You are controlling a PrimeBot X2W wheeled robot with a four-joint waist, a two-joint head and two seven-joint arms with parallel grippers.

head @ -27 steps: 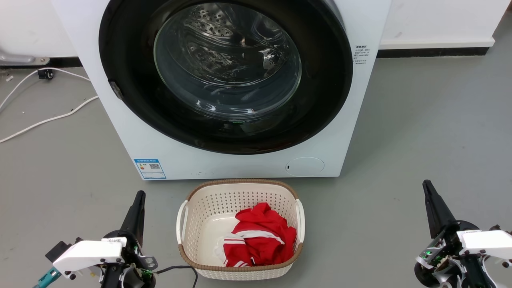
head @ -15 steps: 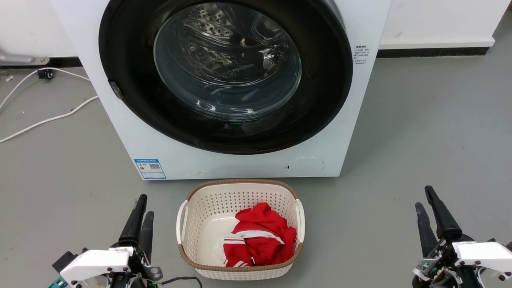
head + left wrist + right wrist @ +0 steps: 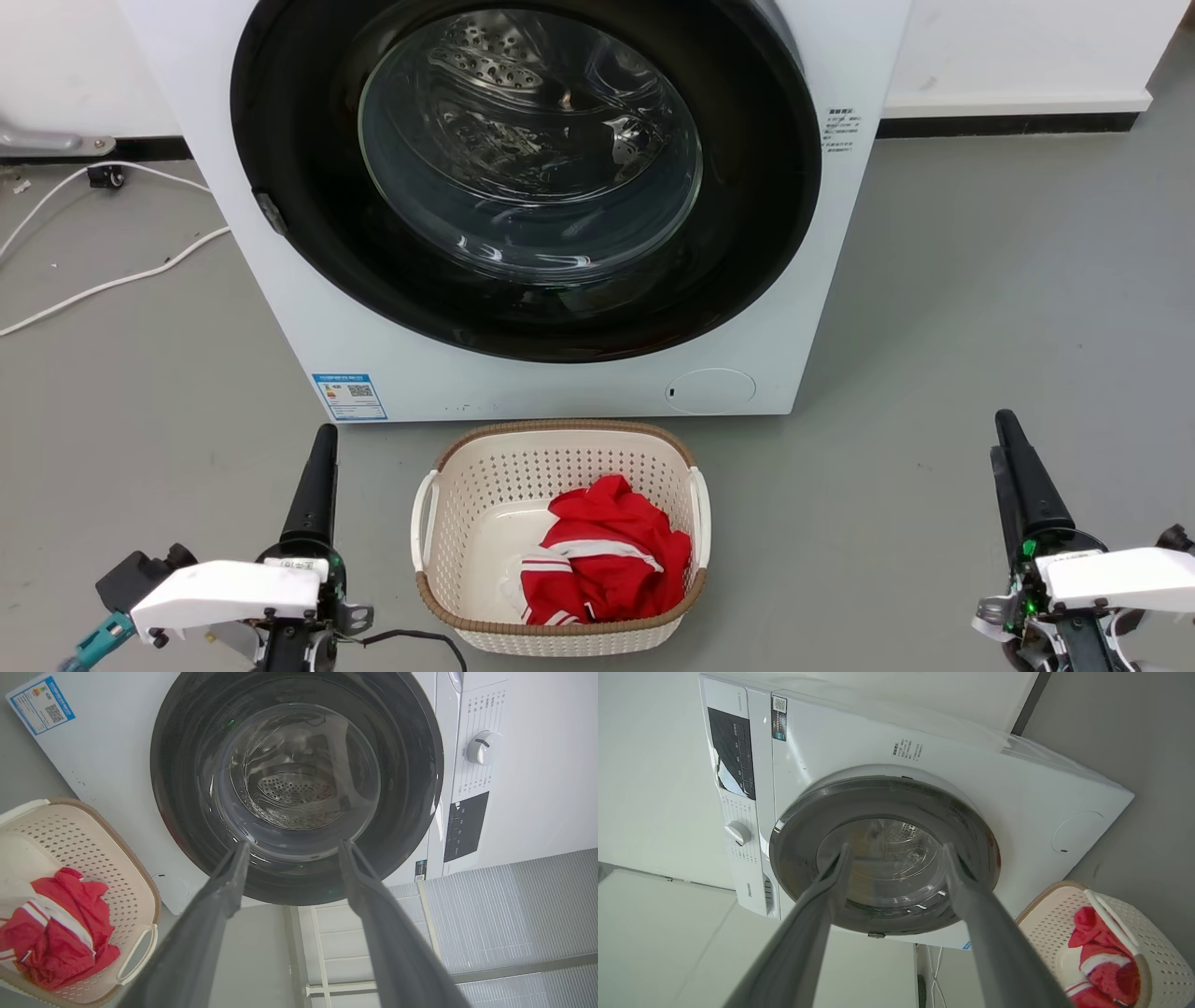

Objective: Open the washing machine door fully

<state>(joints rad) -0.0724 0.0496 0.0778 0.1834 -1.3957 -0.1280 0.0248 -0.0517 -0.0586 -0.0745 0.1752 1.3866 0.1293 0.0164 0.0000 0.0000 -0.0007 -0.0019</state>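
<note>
Before the washing machine (image 3: pixel 560 387), its black washing machine door (image 3: pixel 527 177) flush shut, the left gripper (image 3: pixel 325 434) and right gripper (image 3: pixel 1004 422) hang spread and empty; a low reach could clip the laundry basket (image 3: pixel 560 431) between them.

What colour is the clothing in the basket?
The clothing is red with white stripes, clearest in head view.

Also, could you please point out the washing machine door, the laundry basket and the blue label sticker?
washing machine door (image 3: pixel 299 187), head view, left side of its glossy black ring.
laundry basket (image 3: pixel 504 476), head view, perforated back wall.
blue label sticker (image 3: pixel 350 396), head view, its middle.
</note>
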